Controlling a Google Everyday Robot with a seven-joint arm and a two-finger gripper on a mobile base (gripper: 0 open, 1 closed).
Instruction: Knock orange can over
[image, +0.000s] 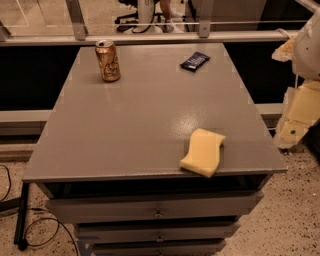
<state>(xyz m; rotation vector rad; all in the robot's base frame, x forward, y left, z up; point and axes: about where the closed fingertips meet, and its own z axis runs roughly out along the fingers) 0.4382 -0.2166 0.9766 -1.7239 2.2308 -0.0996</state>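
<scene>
While the orange can (108, 60) is standing upright at the table's (125, 140) far-left corner, the gripper (294, 129) is hanging beyond the right edge, well apart; its state I cannot tell. Best, I judge: pushing sideways, high on the can.

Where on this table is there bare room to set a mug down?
The wide middle, between the orange can, the dark packet and the yellow sponge, is bare; so is the front left. Nowhere is crowded. The hand sits off the right edge.

Glossy metal orange can (108, 61), smooth grey tabletop (140, 125), porous sponge (203, 152), pale plastic pincer (295, 120) at right edge.
</scene>
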